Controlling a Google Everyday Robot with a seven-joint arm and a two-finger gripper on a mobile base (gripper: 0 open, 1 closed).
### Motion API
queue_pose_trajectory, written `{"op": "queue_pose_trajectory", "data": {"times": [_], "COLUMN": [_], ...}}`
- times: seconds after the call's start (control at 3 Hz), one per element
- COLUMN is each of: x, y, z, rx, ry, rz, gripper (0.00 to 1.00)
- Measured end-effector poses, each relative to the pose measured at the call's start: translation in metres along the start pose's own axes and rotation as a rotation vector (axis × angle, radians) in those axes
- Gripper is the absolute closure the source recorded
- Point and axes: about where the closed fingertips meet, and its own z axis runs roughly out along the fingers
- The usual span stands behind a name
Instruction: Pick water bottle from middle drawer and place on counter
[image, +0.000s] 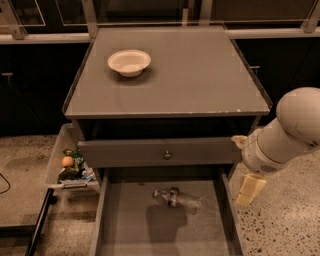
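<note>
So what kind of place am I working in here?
Probably an office kitchenette or test kitchen: grey counter with a white bowl, open middle drawer holding a water bottle, snack bin beside it. The tool hangs right of the drawer.

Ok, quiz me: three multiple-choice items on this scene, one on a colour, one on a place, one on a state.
1. The bowl on the counter is: A white, B red, C blue.
2. The bottle is in: A the bowl, B the open drawer, C the gripper.
3. The bottle is: A upright, B on its side, C standing on its cap.
Answers: 1 A, it looks pale white against the grey top. 2 B, it rests on the drawer floor, while the gripper hangs to the right of the drawer, apart from it. 3 B, it lies flat along the floor.
</note>
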Motion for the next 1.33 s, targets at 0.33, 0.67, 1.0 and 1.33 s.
{"op": "queue_pose_trajectory", "data": {"times": [0.33, 0.67, 1.0, 1.33], "x": [0.0, -0.001, -0.001, 0.003], "y": [0.0, 0.005, 0.014, 0.018], "z": [0.0, 0.03, 0.1, 0.159], "rx": [0.0, -0.066, -0.157, -0.177], "ry": [0.0, -0.032, -0.064, -0.109], "rz": [0.0, 0.003, 0.008, 0.01], "gripper": [0.0, 0.0, 0.0, 0.0]}}
